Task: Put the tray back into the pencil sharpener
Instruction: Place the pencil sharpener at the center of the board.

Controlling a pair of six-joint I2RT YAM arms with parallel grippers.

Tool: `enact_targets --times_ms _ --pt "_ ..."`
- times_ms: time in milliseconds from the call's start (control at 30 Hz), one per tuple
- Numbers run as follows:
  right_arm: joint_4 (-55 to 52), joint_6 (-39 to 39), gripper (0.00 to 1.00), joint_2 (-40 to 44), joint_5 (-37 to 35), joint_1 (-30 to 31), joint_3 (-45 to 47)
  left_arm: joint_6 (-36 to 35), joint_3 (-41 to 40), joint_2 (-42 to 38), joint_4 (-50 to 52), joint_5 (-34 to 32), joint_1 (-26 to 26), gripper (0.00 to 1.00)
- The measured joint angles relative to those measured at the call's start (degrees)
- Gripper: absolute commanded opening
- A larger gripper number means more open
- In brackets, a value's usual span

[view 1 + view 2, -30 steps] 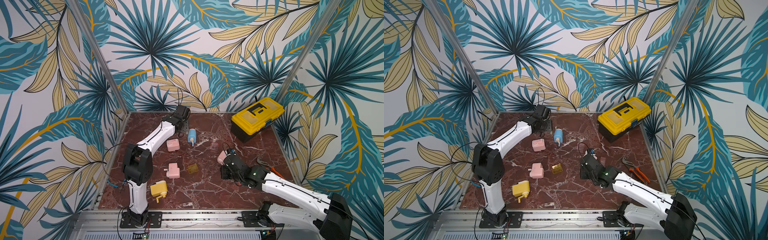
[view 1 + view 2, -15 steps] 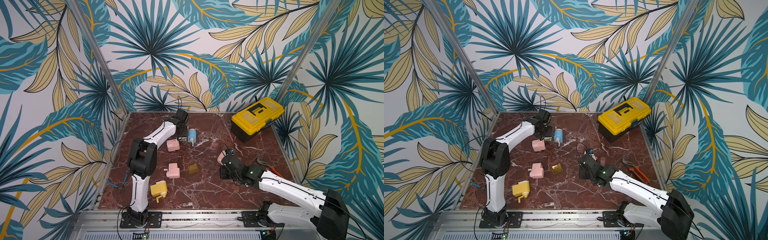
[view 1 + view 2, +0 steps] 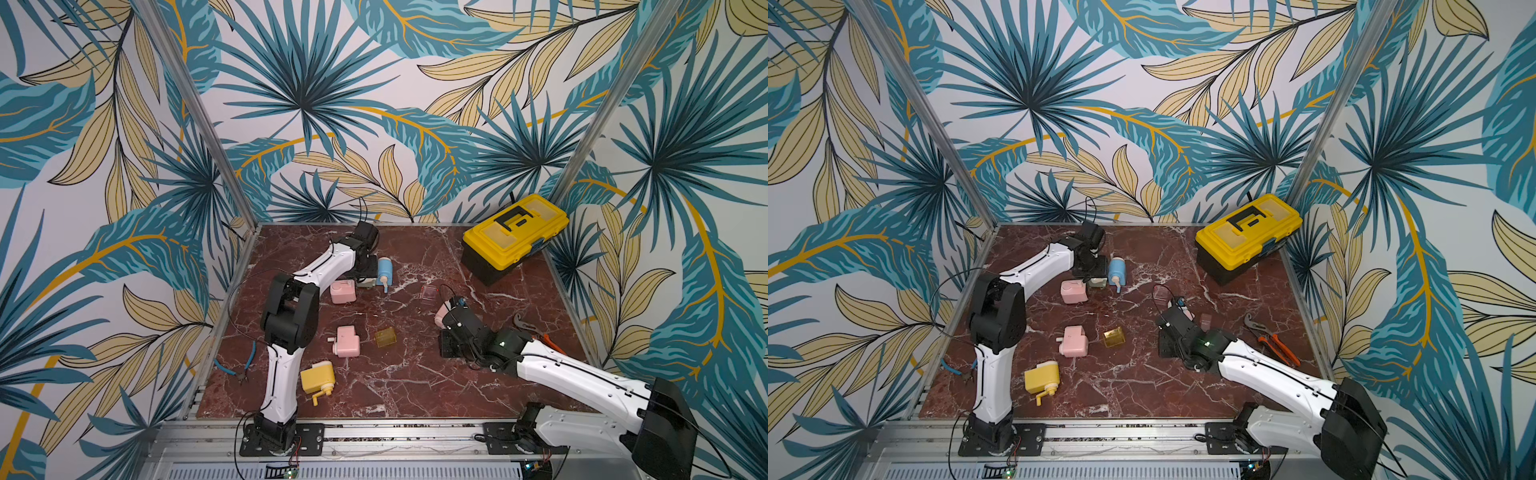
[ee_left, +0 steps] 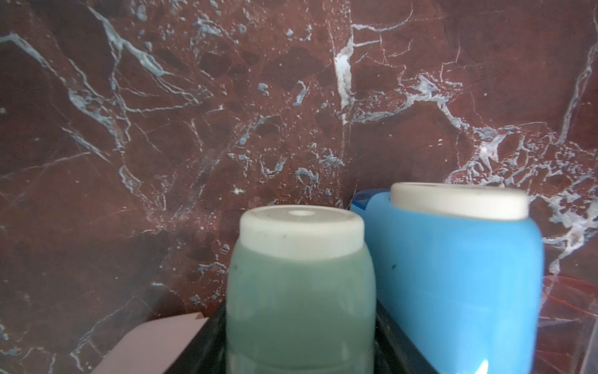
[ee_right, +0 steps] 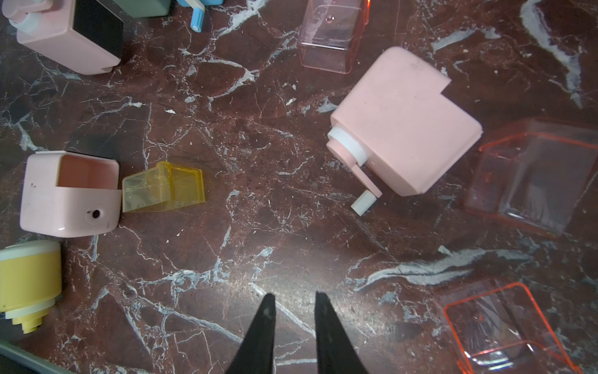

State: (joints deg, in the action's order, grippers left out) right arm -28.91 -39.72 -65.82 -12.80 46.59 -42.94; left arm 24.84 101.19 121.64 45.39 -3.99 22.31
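Observation:
My left gripper (image 4: pixel 301 323) is shut on a green pencil sharpener (image 4: pixel 301 285) with a white cap, which sits low over the table beside a blue sharpener (image 4: pixel 453 275). In both top views the green one (image 3: pixel 366 282) (image 3: pixel 1096 282) lies under that wrist. My right gripper (image 5: pixel 294 301) is open by a narrow gap and empty above bare marble. Ahead of it lies a pink sharpener (image 5: pixel 404 123) with a crank. Clear pink trays (image 5: pixel 333 32) (image 5: pixel 534 175) (image 5: pixel 504 327) lie around it. A yellow tray (image 5: pixel 165 187) lies close to a pink sharpener with an empty slot (image 5: pixel 69 194).
A yellow sharpener (image 3: pixel 318 376) lies near the front left and another pink sharpener (image 3: pixel 343 291) sits by the left wrist. A yellow toolbox (image 3: pixel 515 237) stands at the back right. Orange-handled pliers (image 3: pixel 552 345) lie at the right, and blue-handled cutters (image 3: pixel 237 365) at the left edge.
The left arm's elbow has swung inward and toward the back, while its gripper has stayed beside the blue sharpener. The right arm has barely moved.

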Motion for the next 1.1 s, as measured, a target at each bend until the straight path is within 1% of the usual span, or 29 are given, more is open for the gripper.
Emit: enact_targets --times_ms 133,233,467,533,667,833,1000,1100 --pt "0.0 0.2 0.24 0.0 0.0 0.0 0.0 -0.4 0.5 0.0 0.0 0.0 0.0 0.73" --pt "0.0 0.3 0.24 0.0 0.0 0.0 0.0 -0.6 0.6 0.0 0.0 0.0 0.0 0.77" --pt "0.0 0.4 0.25 0.0 0.0 0.0 0.0 -0.9 0.7 0.0 0.1 0.0 0.0 0.77" --pt "0.0 0.4 0.27 0.0 0.0 0.0 0.0 -1.0 1.0 0.0 0.2 0.0 0.0 0.78" --pt "-0.1 0.8 0.27 0.0 0.0 0.0 -0.1 -1.3 1.2 -1.4 0.3 -0.1 0.0 0.78" --pt "-0.1 1.1 0.28 0.0 0.0 0.0 -0.9 -2.4 1.3 -7.3 0.4 -0.1 0.0 0.78" --pt "-0.2 1.3 0.28 -0.1 0.0 0.0 -1.9 -4.5 1.1 -16.7 0.2 0.2 0.0 0.78" --pt "-0.3 2.1 0.28 -1.7 0.0 0.0 -3.8 -5.1 -1.0 -22.5 -0.5 0.7 0.0 0.78"
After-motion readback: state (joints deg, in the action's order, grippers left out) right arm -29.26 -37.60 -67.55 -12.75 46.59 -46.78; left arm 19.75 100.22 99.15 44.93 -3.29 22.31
